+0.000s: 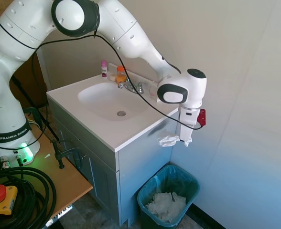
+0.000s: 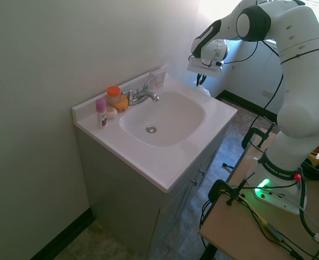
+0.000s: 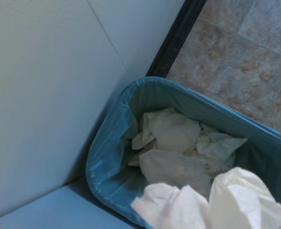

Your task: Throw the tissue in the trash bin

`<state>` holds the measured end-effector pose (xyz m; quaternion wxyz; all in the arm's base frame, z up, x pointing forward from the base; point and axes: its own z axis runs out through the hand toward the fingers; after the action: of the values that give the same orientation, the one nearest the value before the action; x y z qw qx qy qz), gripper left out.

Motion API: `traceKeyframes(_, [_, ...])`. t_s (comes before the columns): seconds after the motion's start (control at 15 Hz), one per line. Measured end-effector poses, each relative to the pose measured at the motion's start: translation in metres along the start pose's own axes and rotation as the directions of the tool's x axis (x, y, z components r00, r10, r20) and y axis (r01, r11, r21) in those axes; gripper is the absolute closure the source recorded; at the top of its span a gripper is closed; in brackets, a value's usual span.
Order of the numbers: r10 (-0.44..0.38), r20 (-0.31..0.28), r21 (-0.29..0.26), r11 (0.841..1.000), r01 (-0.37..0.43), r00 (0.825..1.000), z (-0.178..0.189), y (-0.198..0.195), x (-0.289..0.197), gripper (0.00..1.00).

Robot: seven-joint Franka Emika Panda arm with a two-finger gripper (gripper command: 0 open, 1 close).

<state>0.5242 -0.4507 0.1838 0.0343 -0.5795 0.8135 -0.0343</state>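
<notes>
First exterior view: gripper (image 1: 185, 140) clamped on tissue (image 1: 169, 140), wad's long axis level, trailing sideways from jaws, above trash bin (image 1: 147, 191).

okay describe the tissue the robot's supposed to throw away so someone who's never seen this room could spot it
Find the white sink cabinet and the teal trash bin on the floor beside it. Above that bin, the gripper holds the tissue, a crumpled white wad. Unlike the flatter white paper heap lying inside the bin, it hangs in the air.
</notes>
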Motion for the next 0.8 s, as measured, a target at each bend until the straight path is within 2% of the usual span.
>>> traceKeyframes(0.8, [-0.043,0.031,0.007,0.999,0.043,0.999,0.0022,-0.0021,-0.0084,0.0])
